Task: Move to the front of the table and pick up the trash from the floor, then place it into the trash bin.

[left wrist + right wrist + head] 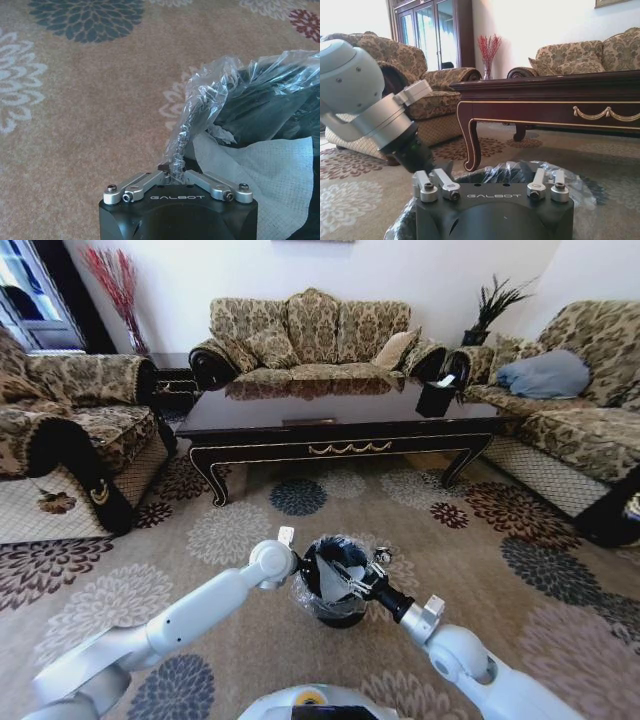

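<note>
Down low, the left gripper [174, 176] has its fingers pinched together on a twisted fold of the clear liner bag [200, 100], holding it at the edge of the trash bin [335, 585]. In the head view this gripper [312, 575] sits at the bin's 9 o'clock side, its arm reaching in from 7 o'clock. A white paper sheet [260, 170] lies just beside the pinched plastic, against the bin's dark inside.

The right gripper [368, 575] is at the bin's 3 o'clock side, over the rim, its arm coming from 5 o'clock. In the right wrist view its linkage bars stand spread wide; the gripper is open. Past it the crinkled liner [520, 172] rings the bin's rim.

The bin stands on the flowered carpet [230, 530], near the robot and well apart from the table [340, 415], which lies toward 12 o'clock. A sofa [310, 335] sits behind the table, with armchairs at 9 and 3 o'clock. A dark tissue box [437, 395] rests on the table's right end.
</note>
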You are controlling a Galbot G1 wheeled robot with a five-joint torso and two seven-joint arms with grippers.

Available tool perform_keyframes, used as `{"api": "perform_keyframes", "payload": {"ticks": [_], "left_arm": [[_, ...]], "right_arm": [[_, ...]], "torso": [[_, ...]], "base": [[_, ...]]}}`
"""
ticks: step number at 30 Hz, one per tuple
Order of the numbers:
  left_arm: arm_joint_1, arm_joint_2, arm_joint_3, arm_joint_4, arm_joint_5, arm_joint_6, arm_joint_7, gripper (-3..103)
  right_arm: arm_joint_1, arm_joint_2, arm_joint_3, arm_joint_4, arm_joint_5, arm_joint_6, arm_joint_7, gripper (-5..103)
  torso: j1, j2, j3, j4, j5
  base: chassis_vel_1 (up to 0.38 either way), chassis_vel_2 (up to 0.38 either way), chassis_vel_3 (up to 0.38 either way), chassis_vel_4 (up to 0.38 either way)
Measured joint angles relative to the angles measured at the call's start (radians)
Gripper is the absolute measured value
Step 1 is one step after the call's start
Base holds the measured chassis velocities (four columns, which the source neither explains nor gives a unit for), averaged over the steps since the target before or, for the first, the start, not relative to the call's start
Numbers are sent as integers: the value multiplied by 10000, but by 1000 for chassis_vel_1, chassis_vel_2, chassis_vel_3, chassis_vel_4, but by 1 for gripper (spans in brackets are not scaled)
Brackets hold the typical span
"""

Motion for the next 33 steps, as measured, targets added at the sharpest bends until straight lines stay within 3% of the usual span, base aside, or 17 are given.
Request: {"api": "perform_keyframes", "payload": {"ticks": [4, 7, 23, 26, 33], "left_arm": [[123, 200, -208, -58, 25, 1, 14, 0], [235, 364, -344, -138, 21, 0, 32, 0], [1729, 1029, -2022, -657, 238, 2, 151, 0], [2118, 1401, -2667, -835, 254, 2, 196, 0], [2880, 1869, -3595, -994, 362, 1, 368, 0]], "right_arm": [[96, 186, 71, -49, 148, -34, 106, 96], [251, 229, 139, -28, 407, -152, 281, 100], [1507, 289, 286, -1180, 1612, -355, 657, 100], [2175, 453, 303, -2126, 2353, -451, 676, 100], [3282, 604, 46, -4442, 2701, -434, 421, 100]], "torso": [[0, 0, -1, -2, 1], [0, 0, 0, 0, 0], [0, 0, 0, -1, 0], [0, 0, 0, 1, 1], [0, 0, 0, 1, 2]], "base": [[0, 0, 0, 0], [0, 0, 0, 0], [0, 0, 0, 0], [0, 0, 0, 0], [0, 0, 0, 0]]}}
